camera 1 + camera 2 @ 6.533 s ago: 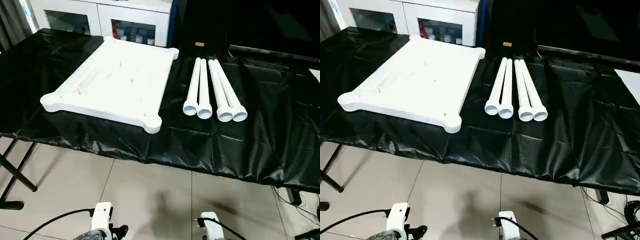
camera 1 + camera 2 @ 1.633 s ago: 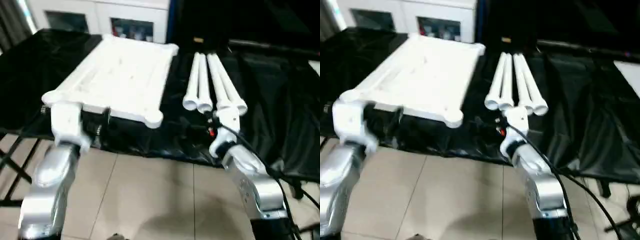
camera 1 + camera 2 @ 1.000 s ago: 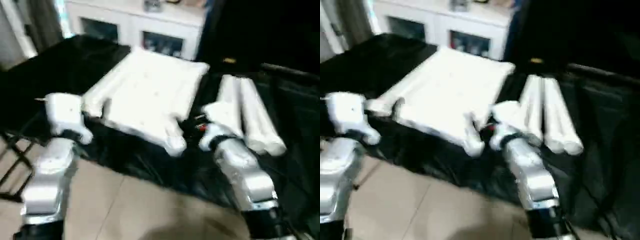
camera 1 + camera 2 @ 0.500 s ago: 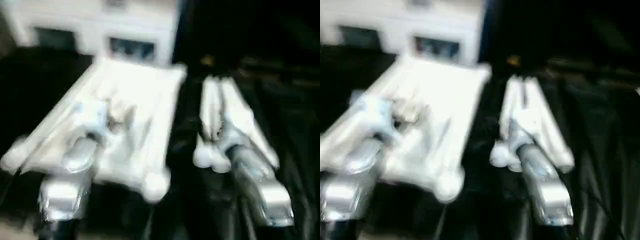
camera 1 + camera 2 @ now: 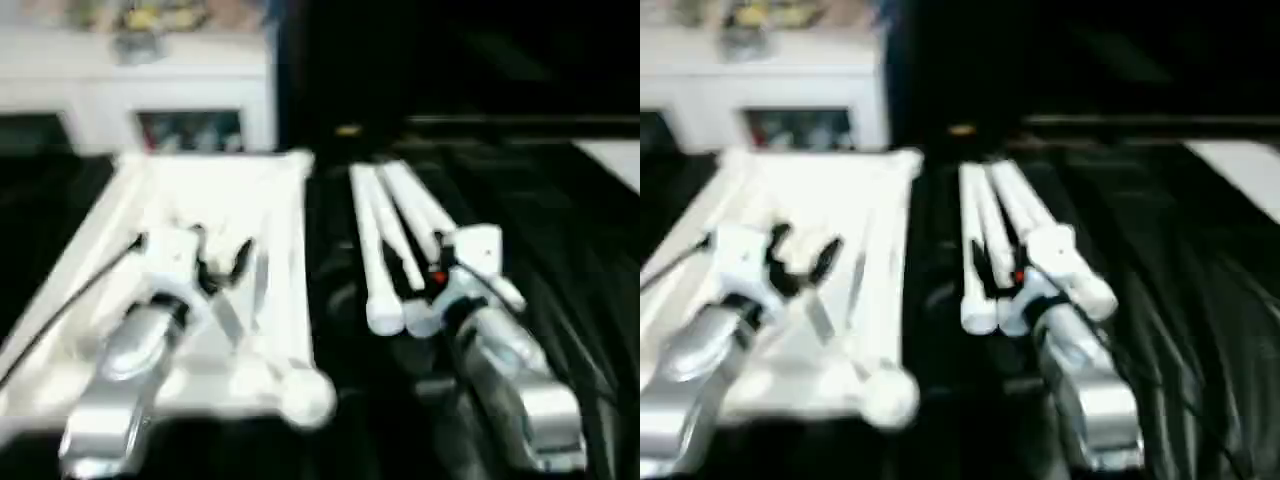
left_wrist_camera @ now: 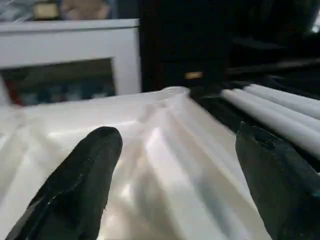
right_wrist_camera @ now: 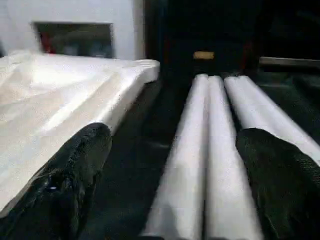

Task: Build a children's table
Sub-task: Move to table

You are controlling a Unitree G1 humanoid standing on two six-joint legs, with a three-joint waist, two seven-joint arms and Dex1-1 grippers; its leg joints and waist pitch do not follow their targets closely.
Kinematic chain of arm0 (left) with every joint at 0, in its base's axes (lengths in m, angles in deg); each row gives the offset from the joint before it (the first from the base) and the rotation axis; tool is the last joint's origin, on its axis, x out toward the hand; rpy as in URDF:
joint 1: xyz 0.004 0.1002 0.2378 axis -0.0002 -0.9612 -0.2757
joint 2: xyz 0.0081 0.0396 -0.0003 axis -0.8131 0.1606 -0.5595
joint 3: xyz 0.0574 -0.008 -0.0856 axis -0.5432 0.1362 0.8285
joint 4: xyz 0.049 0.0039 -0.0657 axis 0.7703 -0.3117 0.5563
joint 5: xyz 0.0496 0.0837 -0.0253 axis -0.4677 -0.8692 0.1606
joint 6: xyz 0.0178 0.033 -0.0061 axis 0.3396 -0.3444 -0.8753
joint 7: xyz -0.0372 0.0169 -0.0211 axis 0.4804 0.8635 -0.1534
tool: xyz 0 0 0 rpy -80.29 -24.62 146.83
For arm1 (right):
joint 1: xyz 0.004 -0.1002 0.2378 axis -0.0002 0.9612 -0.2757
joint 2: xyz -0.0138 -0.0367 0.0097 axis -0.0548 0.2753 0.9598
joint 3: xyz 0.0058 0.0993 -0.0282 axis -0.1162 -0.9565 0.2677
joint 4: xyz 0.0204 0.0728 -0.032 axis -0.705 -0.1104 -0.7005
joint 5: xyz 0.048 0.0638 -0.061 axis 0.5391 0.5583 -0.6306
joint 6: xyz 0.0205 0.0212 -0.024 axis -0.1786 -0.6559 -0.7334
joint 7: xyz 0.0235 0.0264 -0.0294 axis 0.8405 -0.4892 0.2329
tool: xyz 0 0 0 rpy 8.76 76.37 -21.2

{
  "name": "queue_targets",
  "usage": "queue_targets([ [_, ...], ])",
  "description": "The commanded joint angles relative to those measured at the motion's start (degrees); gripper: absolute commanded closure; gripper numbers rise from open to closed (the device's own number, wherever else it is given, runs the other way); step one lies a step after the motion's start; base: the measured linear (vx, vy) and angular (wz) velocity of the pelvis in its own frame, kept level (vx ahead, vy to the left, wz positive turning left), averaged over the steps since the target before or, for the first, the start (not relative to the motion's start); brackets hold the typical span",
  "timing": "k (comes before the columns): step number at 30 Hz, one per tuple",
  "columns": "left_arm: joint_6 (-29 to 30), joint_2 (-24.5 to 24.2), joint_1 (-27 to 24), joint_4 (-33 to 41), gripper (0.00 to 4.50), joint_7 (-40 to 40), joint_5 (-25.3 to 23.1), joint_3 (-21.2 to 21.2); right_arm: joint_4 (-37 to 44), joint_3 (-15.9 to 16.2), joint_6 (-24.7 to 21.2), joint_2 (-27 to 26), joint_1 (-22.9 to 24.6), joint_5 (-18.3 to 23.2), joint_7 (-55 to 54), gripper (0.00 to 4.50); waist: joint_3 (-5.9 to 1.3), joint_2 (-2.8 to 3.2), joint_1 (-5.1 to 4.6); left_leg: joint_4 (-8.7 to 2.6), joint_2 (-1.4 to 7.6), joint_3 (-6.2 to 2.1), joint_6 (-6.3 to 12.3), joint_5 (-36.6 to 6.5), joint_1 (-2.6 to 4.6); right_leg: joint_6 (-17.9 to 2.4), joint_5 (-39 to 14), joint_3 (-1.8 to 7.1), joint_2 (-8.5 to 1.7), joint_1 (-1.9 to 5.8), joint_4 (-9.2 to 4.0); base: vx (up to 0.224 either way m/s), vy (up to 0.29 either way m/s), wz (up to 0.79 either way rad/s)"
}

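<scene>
I look down at the black-covered desk [image 5: 560, 250] and I judge that the building has not really started. The white top [image 5: 200, 210] of the children's table lies on the desk with its ribbed underside up, on my left side, and none of its rounded corner sockets [image 5: 305, 395] carries a leg. The four legs [image 5: 395, 225] lie together on the desk just beside the top, on its right, with their flared ends toward me; the black cover shows between them and the top. My left gripper [image 5: 215, 265] hovers over the near part of the top, and in its wrist view its two black fingers [image 6: 85, 175] stand wide apart with nothing between them; I cannot tell if they touch the plastic. My right gripper [image 7: 170, 185] is over the near ends of the legs, and its fingers [image 7: 75, 170] are also spread wide, with two legs lying in the gap ahead; nothing is pinched there. In the head views the right wrist covers part of the flared ends, so I cannot say exactly how close the fingers are to them. So all remains to do: each of the four legs must be picked up, brought to a corner socket and pushed in, and I suppose the table must then be turned to stand on its legs. Behind the desk stands a white cabinet [image 5: 130, 105] with glass doors.
</scene>
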Motion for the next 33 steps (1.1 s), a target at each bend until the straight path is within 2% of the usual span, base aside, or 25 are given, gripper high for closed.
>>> queue_targets([
  [1,0.73,0.56,0.55,0.91,0.39,-1.05,-0.09,0.52,-0.10,-0.37,-0.91,1.11,-2.57,0.44,1.20,0.00,-2.33,2.75,-0.30,-14.04,2.41,-3.64,-9.34,-41.80,1.43,-2.09,6.46,0.35,1.16,2.34,-1.87,-0.035,0.188,-0.14],
  [3,0.42,-0.08,0.09,1.10,0.39,-0.14,-0.03,0.70,-0.37,0.27,-1.03,1.19,-3.01,0.33,1.59,0.00,-2.97,1.53,0.46,-12.62,2.35,-3.33,-8.62,-33.49,1.78,-1.66,2.82,1.78,-0.72,2.17,-4.19,-0.033,0.160,-0.10],
  [4,0.73,-0.28,-0.08,1.47,0.39,0.10,-0.15,0.74,-0.36,0.59,-1.04,1.39,-3.14,0.51,2.13,0.00,-3.44,1.00,1.39,-11.42,2.17,-1.56,-7.55,-23.05,1.84,-2.54,-2.32,3.45,-2.34,1.31,-6.10,-0.029,0.055,0.10],
  [8,2.00,-0.79,-1.16,3.20,0.39,0.26,0.78,1.93,-2.29,2.90,-0.12,1.92,-4.18,-0.27,3.87,0.00,-3.47,0.36,3.17,-11.78,2.56,0.95,-5.77,-21.14,0.81,-3.30,-12.21,4.68,-3.03,0.09,-7.06,-0.007,0.014,0.02],
  [10,2.85,-1.47,-1.51,3.98,0.39,-0.01,0.21,1.43,-3.22,2.96,0.23,1.68,-4.72,0.10,4.62,0.00,-3.59,-1.45,4.10,-11.87,2.77,1.63,-3.59,-18.50,0.53,-4.14,-14.98,5.07,-3.52,0.08,-7.56,0.000,0.000,0.00],
  [13,1.75,-1.62,-2.80,6.61,0.39,-1.52,-2.05,0.77,-4.97,3.40,2.28,2.78,-5.25,-0.70,6.09,0.00,-4.06,-1.64,5.44,-12.14,3.37,3.19,0.12,-8.51,0.97,-5.13,-7.72,5.05,-3.32,0.00,-7.41,-0.005,-0.049,0.01],
  [14,1.73,-1.37,-3.33,7.49,0.39,-1.97,-2.28,0.85,-5.34,3.74,2.25,3.12,-5.22,-0.86,6.45,0.00,-3.45,-0.99,5.80,-14.10,1.33,1.17,2.45,-12.43,-2.26,-4.10,-8.23,1.55,-2.44,2.29,-6.94,-0.016,-0.081,0.03],
  [15,2.00,-1.06,-3.79,8.08,0.39,-2.20,-2.12,0.96,-5.37,3.85,2.30,3.20,-5.13,-0.79,6.68,0.00,-4.23,-0.01,5.37,-13.97,2.74,-1.42,1.19,-18.23,0.25,-4.73,-5.08,0.60,-0.45,0.73,-5.61,0.004,-0.075,0.25],
  [16,2.78,-0.14,-5.18,9.84,0.39,-2.91,-1.66,1.30,-5.44,4.19,2.44,3.46,-4.87,-0.57,7.39,0.00,-3.96,0.37,5.05,-14.94,2.15,-3.46,1.27,-19.80,-0.45,-5.30,-3.34,0.00,0.55,1.26,-4.61,0.042,-0.080,0.42],
  [17,3.33,0.24,-6.05,10.54,0.39,-3.15,-1.43,1.45,-5.21,4.55,2.62,3.68,-4.63,-0.51,7.88,0.00,-4.11,0.98,4.06,-16.15,2.81,-7.63,1.68,-21.96,1.47,-7.30,-2.82,-0.35,2.61,0.74,-2.60,0.042,-0.080,0.42],
  [18,3.52,0.33,-6.32,10.65,0.39,-3.21,-1.37,1.51,-5.11,4.78,2.69,3.80,-4.57,-0.60,8.05,0.00,-3.92,1.44,3.62,-17.25,3.19,-12.09,4.08,-22.15,2.79,-8.83,-7.13,0.81,3.76,-0.39,-0.13,0.021,-0.107,0.40],
  [19,3.85,0.72,-6.78,11.03,0.39,-3.53,-1.44,1.46,-4.41,5.12,2.55,4.29,-4.23,-0.45,8.59,0.00,-3.84,1.51,3.77,-17.61,2.87,-13.85,4.32,-22.66,3.30,-9.26,-8.60,1.58,4.30,-1.12,1.04,0.003,-0.159,0.44],
  [20,4.68,1.42,-7.26,11.35,0.39,-4.16,-1.67,1.02,-3.45,5.05,2.42,4.69,-3.53,0.66,9.75,0.00,-4.03,0.05,4.14,-18.70,-0.88,-16.08,2.02,-23.59,2.04,-11.30,-9.36,4.19,4.16,-0.15,0.33,0.003,-0.159,0.44],
  [21,4.78,1.48,-7.31,11.37,0.39,-4.23,-1.77,0.89,-3.38,4.97,2.45,4.71,-3.42,0.86,9.90,0.00,-4.19,-0.97,4.43,-18.18,-2.71,-15.47,1.63,-22.71,1.24,-14.00,-9.43,5.20,3.25,0.47,-1.72,0.000,-0.234,0.57],
  [22,4.94,1.05,-7.60,11.00,0.39,-4.02,-2.29,0.37,-3.59,4.35,2.22,4.36,-2.86,1.70,10.00,0.00,-4.39,-2.81,5.18,-13.62,-2.31,-10.87,1.86,-18.31,2.36,-22.13,-11.34,7.45,0.82,0.14,-7.48,-0.052,-0.291,0.64],
  [23,4.68,0.61,-7.79,10.78,0.39,-3.31,-2.08,0.20,-3.91,4.06,2.12,4.20,-2.64,1.61,9.53,0.00,-3.17,-3.26,6.22,-7.96,-4.06,-6.90,1.35,-17.48,0.80,-27.29,-14.23,8.36,-2.17,-0.56,-11.67,-0.052,-0.291,0.64],
  [24,4.68,0.61,-7.79,10.78,0.39,-3.31,-2.08,0.20,-3.91,4.06,2.12,4.20,-2.64,1.61,9.53,0.00,-2.56,-4.02,8.41,2.39,-4.33,1.87,3.77,-8.89,-0.94,-26.03,-17.61,10.40,-4.94,1.45,-12.98,-0.014,-0.272,0.28],
  [25,3.91,-0.27,-7.99,10.99,0.39,-1.80,-1.70,-0.38,-4.00,3.40,2.08,3.87,-2.27,1.66,8.92,0.00,-2.65,-4.58,8.59,0.88,-3.23,2.15,3.33,-5.32,-2.61,-18.91,-14.99,11.57,-4.86,3.14,-11.23,0.050,-0.233,-0.05],
  [26,3.40,-0.65,-7.98,11.14,0.39,-1.09,-1.55,-0.63,-3.82,3.18,2.10,3.70,-2.15,1.74,8.69,0.00,-2.31,-4.97,10.16,-2.39,-1.94,2.36,2.30,-1.44,-1.47,-3.15,-12.71,12.43,-5.19,2.70,-10.30,0.050,-0.233,-0.05],
  [27,3.55,-1.32,-7.89,11.01,0.39,-0.59,-1.97,-1.08,-3.60,2.91,2.16,3.55,-1.96,1.75,8.27,0.00,-2.74,-5.46,10.66,-3.16,-1.64,2.45,3.66,-1.91,-0.99,2.00,-9.84,13.56,-5.34,3.39,-9.87,0.021,-0.198,0.05],
  [28,3.24,-2.07,-7.44,10.33,0.39,-1.23,-3.90,-1.48,-3.35,2.59,1.90,3.38,-1.72,1.58,7.57,0.00,-3.67,-4.48,11.95,-3.65,0.19,1.44,6.92,-2.95,-0.59,4.95,-2.54,15.86,-7.95,4.36,-9.45,0.013,-0.133,0.14],
  [29,2.90,-2.33,-6.74,9.53,0.39,-2.04,-5.26,-1.50,-3.05,2.32,1.67,3.31,-1.41,1.28,6.85,0.00,-4.61,-4.46,12.32,-3.04,0.17,1.00,7.37,-1.28,-1.95,2.75,13.76,16.18,-7.58,6.10,-8.01,0.013,-0.133,0.14],
  [31,4.03,-1.44,-6.21,9.61,0.39,-1.36,-2.88,-0.79,-2.42,2.15,1.85,3.46,-0.92,0.93,6.48,0.00,-4.16,-3.69,12.18,-6.20,0.56,1.61,5.23,3.32,0.03,-0.21,29.08,11.27,-2.92,4.53,-6.87,0.009,-0.052,0.16],
  [32,3.54,-1.46,-5.78,9.12,0.39,-0.80,-2.38,-0.70,-1.80,1.71,1.62,3.31,-0.38,1.08,6.03,0.00,-4.62,-2.38,11.62,-8.70,2.56,2.15,5.63,7.18,1.60,0.55,30.36,8.47,0.25,3.85,-5.48,0.012,-0.025,0.18],
  [33,3.50,-1.48,-5.74,9.07,0.39,-0.72,-2.34,-0.71,-1.76,1.68,1.62,3.29,-0.35,1.07,5.97,0.00,-4.74,-1.35,11.23,-9.80,6.06,0.77,7.93,9.09,3.32,1.94,27.74,7.11,0.79,1.99,-3.64,0.021,0.024,0.20],
])
